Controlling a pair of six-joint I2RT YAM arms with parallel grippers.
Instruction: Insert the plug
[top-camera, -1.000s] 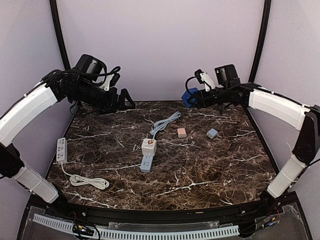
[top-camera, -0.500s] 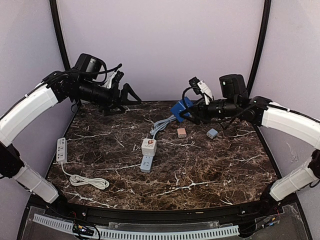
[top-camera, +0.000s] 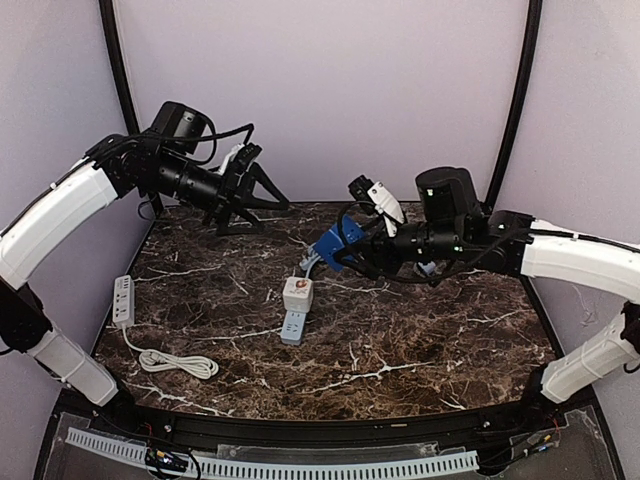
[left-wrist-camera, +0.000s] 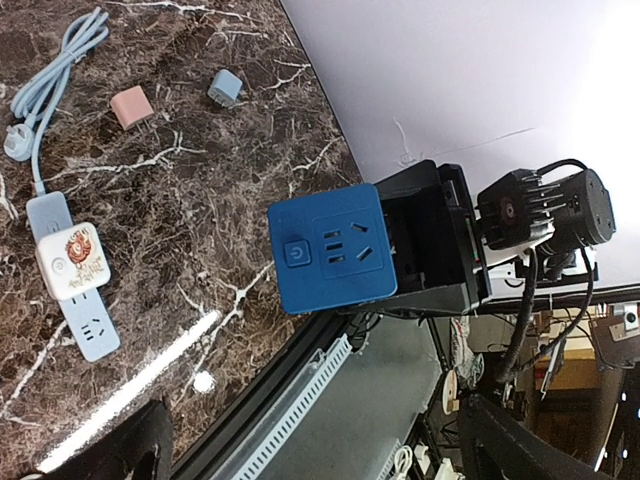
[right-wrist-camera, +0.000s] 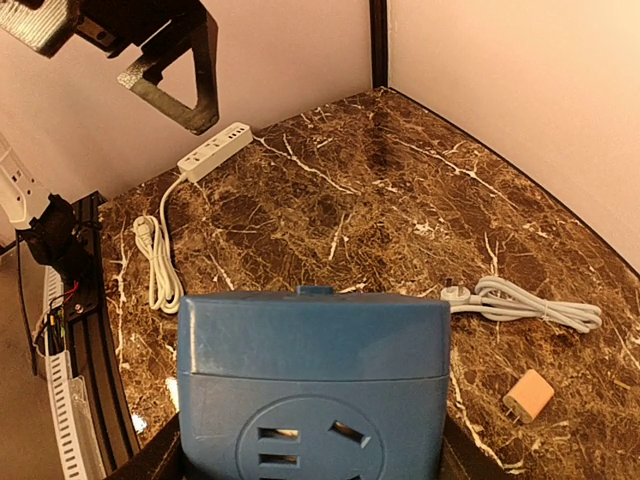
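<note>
1. Brown marbled stone-look counter with white veins carries all the loose items.
2. White-shelled left arm reaches in from the left side. Its black two-finger tool hangs above the far left of the counter, jaws spread wide with nothing between them.
3. White-shelled right arm stretches across from the right side. Its black tool is clamped on the blue plastic socket cube.
4. White plastic power strip lies by the counter's left edge, and its white cable is looped in a loose coil nearer the arm bases.
5. Light-blue plastic power strip lies near the middle of the counter. Its light-blue cable is bundled just beyond it, toward the back wall.
6. The blue plastic socket cube is held off the counter, above that bundled cable and just beyond the light-blue plastic power strip. The face seen from the left wrist shows a square button and a set of outlet slots. Its pins are not visible.
7. White plastic cube adapter with an orange-red sticker sits plugged on the far end of the light-blue plastic power strip.
8. Pink plastic charger block rests on the counter to the right of the bundled cable.
9. Grey-blue plastic charger block lies near the pink one, further right and apart from it.
</note>
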